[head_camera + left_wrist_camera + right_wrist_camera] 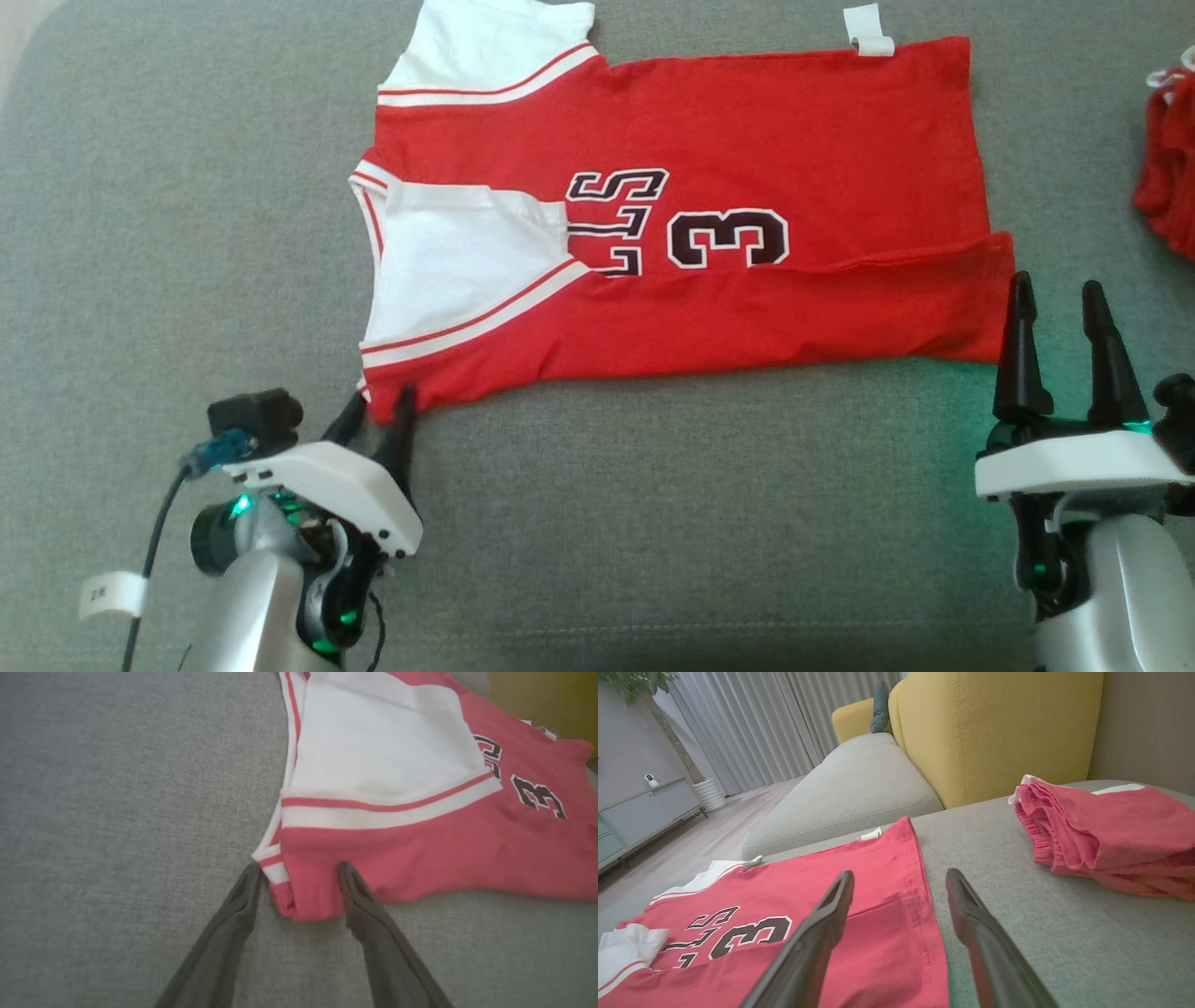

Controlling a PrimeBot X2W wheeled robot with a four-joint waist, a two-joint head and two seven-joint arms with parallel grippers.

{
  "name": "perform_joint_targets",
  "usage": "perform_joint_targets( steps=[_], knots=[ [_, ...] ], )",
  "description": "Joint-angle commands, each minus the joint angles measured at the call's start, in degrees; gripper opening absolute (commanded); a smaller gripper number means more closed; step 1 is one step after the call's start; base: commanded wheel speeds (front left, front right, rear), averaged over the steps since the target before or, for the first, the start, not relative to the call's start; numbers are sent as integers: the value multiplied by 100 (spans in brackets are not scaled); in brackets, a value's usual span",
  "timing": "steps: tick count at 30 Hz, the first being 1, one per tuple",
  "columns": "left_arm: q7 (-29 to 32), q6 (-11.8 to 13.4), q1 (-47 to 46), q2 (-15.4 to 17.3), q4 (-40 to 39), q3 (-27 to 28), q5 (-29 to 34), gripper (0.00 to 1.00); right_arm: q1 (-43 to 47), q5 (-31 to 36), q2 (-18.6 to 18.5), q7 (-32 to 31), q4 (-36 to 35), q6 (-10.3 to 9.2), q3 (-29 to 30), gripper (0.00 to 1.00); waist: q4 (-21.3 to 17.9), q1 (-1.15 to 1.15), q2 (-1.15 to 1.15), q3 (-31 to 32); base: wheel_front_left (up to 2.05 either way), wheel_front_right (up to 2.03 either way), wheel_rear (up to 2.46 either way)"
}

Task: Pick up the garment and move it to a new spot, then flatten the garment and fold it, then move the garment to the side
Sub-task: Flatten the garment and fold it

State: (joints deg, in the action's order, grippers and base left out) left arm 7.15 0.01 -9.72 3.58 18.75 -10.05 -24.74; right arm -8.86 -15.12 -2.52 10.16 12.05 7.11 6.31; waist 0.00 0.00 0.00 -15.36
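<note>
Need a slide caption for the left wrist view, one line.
Left gripper, jaws open, straddles a corner of the red jersey lying on the grey cushion.

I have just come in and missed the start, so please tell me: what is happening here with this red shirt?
A two-armed robot is folding a red and white jersey that lies flat on a grey cushion; its near edge looks already folded over. The left gripper has open fingers on either side of the near shoulder corner, not closed on it. The right gripper is open over the hem corner. Another red garment lies at the right.
</note>
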Motion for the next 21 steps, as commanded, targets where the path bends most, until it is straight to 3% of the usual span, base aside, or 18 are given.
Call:
perform_joint_targets(
  steps=[1, 3, 12, 21],
  knots=[
    [58, 7, -125, 58, -87, 186, -23, 41, -149, 12, -36, 56, -154, 37, -96, 100, -4, 0, 0, -3, 0, 0, 0],
    [47, 0, -136, 53, -89, 169, -45, 0, -146, 37, -36, -28, -90, 37, -76, 100, -5, 0, 0, -7, 0, 0, 0],
    [-479, 12, -268, 27, -377, 192, -64, 0, -313, 501, -36, -792, 429, 37, 216, 100, 107, 0, 0, -47, 0, 0, 0],
    [-857, 49, -261, 18, -576, 190, -60, 0, -557, 418, -36, -1454, 1215, 37, 186, 100, 249, 0, 0, -19, 0, 0, 0]
  ],
)
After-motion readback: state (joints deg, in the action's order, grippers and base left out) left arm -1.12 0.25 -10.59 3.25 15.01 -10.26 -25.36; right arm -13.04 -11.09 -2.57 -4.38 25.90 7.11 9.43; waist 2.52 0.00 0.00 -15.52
